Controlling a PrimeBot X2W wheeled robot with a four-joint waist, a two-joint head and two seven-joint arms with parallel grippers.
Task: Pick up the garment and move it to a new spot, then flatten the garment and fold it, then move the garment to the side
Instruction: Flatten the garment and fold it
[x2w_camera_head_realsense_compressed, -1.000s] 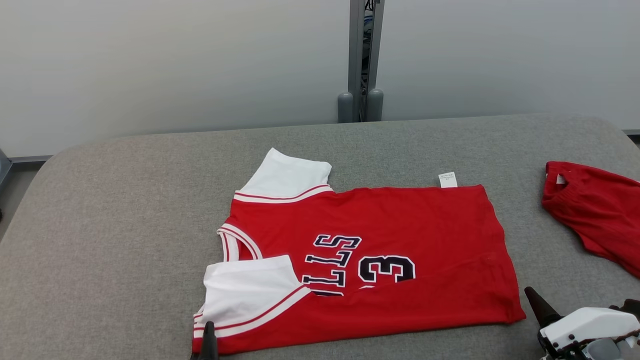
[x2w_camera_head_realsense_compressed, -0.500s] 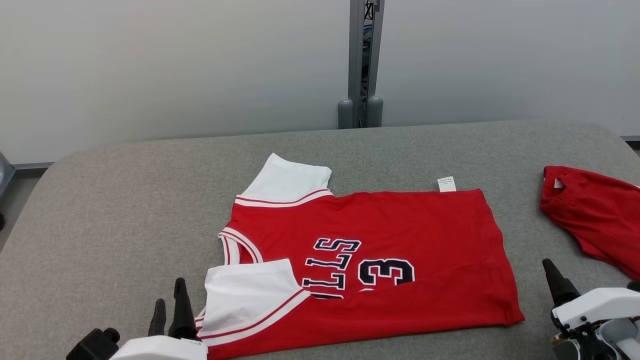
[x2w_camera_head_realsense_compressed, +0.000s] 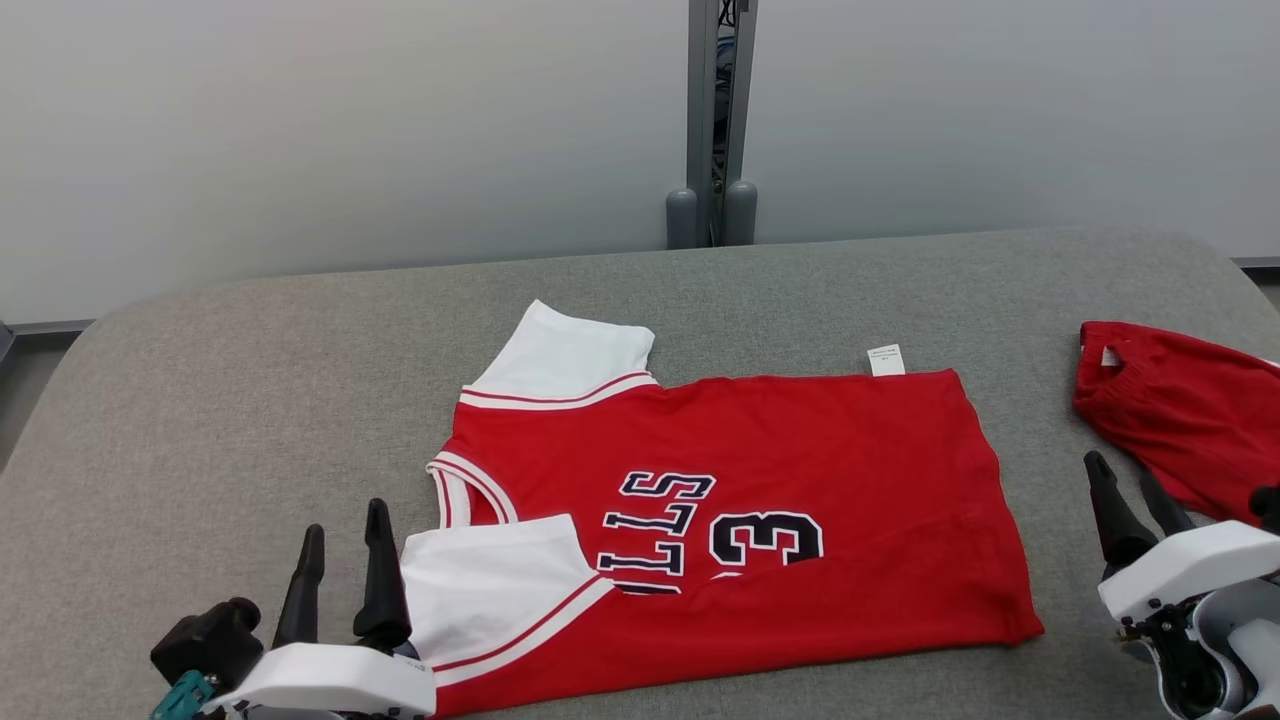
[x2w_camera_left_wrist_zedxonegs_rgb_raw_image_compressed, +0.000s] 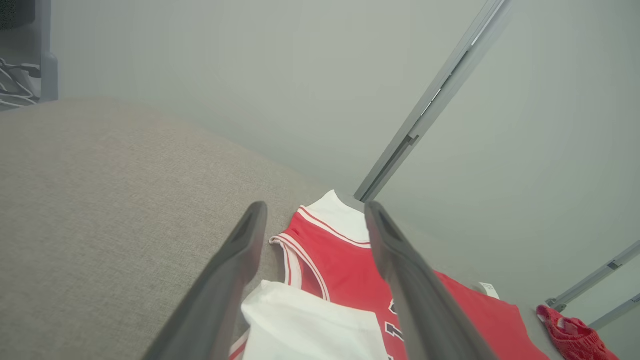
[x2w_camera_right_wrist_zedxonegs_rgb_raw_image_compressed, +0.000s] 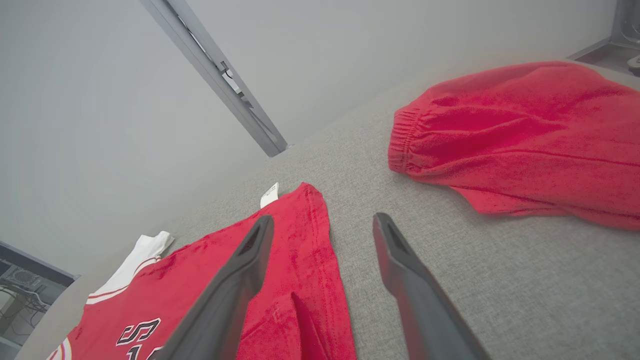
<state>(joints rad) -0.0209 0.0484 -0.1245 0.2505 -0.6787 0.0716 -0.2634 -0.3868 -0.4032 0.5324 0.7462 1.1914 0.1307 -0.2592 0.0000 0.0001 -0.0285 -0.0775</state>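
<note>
Left end effector wide, empty, just beside jersey's near white sleeve. Right end effector wide, empty, between jersey hem and shorts. Jersey lies flat mid-worktop, near sleeve folded onto the front, lettering partly hidden.

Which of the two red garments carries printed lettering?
The jersey mid-table, with white sleeves and dark letters; the crumpled red garment at the right edge shows none.
</note>
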